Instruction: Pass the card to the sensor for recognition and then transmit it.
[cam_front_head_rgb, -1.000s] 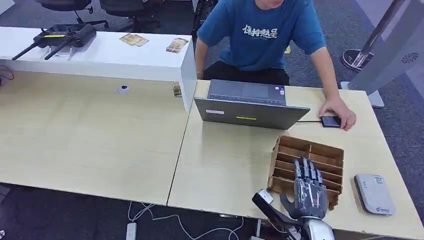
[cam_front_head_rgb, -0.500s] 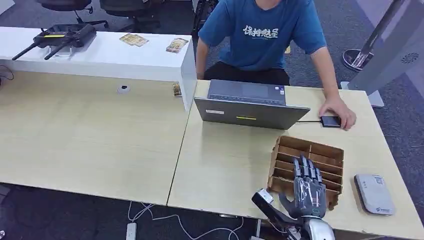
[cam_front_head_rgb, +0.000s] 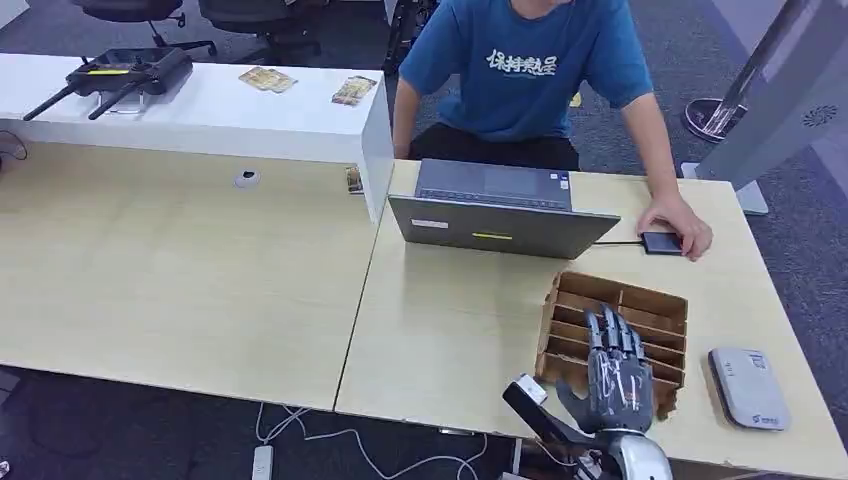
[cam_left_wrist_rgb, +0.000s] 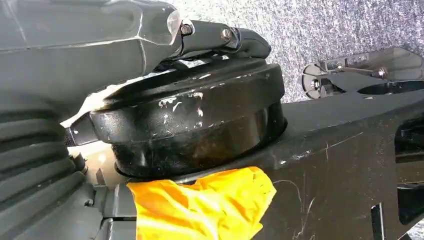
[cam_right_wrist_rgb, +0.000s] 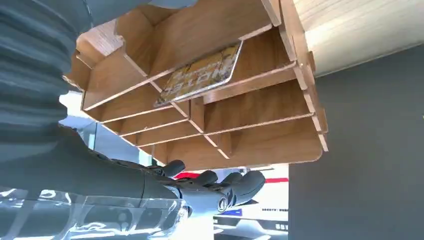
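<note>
A brown slotted rack (cam_front_head_rgb: 655, 304) stands near the table's front right edge. In the right wrist view a yellow printed card (cam_right_wrist_rgb: 199, 76) leans in one of the slots of the rack (cam_right_wrist_rgb: 260, 145). My right hand (cam_front_head_rgb: 618, 375) hovers flat over the near slots, fingers stretched out and apart, holding nothing; the same hand (cam_right_wrist_rgb: 215, 191) is seen beside the rack's edge. A grey flat sensor box (cam_front_head_rgb: 748, 388) lies on the table right of the rack. My left hand (cam_left_wrist_rgb: 35, 165) shows its grey ribbed cover, back and dark jointed fingers.
A person in a blue shirt sits behind the table, one hand (cam_front_head_rgb: 682, 226) resting on a small black pad (cam_front_head_rgb: 658, 242). A grey laptop (cam_front_head_rgb: 495, 212) stands behind the rack. A white raised shelf (cam_front_head_rgb: 200, 110) holds a controller and loose cards at the back left.
My right hand has edged slightly forward over the rack. The person and everything on the table stay as they were.
</note>
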